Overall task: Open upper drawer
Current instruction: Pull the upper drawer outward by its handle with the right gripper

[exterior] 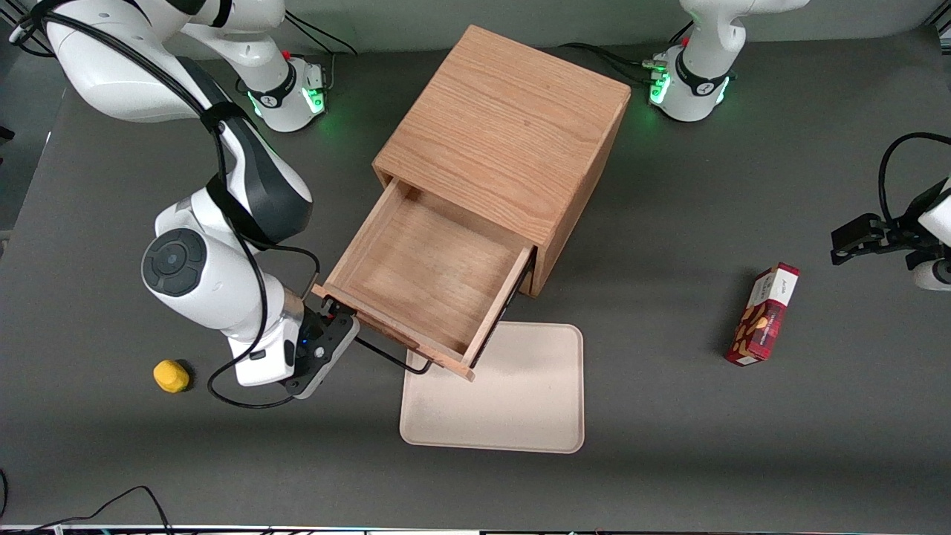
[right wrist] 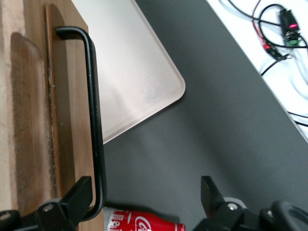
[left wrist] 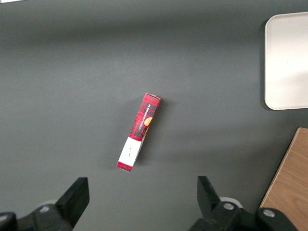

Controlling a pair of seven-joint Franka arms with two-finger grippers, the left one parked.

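The upper drawer (exterior: 431,271) stands pulled well out of the oak cabinet (exterior: 505,126), and its shallow wooden tray is empty. Its thin black wire handle (exterior: 394,357) runs along the drawer front, nearer the front camera. My right gripper (exterior: 334,316) is at the handle's end toward the working arm's side. In the right wrist view the gripper (right wrist: 144,187) is open. The handle (right wrist: 95,110) passes between the fingers, close against one finger (right wrist: 79,192), and is not clamped. The lower drawer is hidden under the open one.
A beige tray (exterior: 520,401) lies on the table in front of the cabinet, partly under the open drawer. A red drink can (right wrist: 144,224) lies on the table below the gripper. A yellow object (exterior: 171,375) and a red box (exterior: 765,316) lie farther out.
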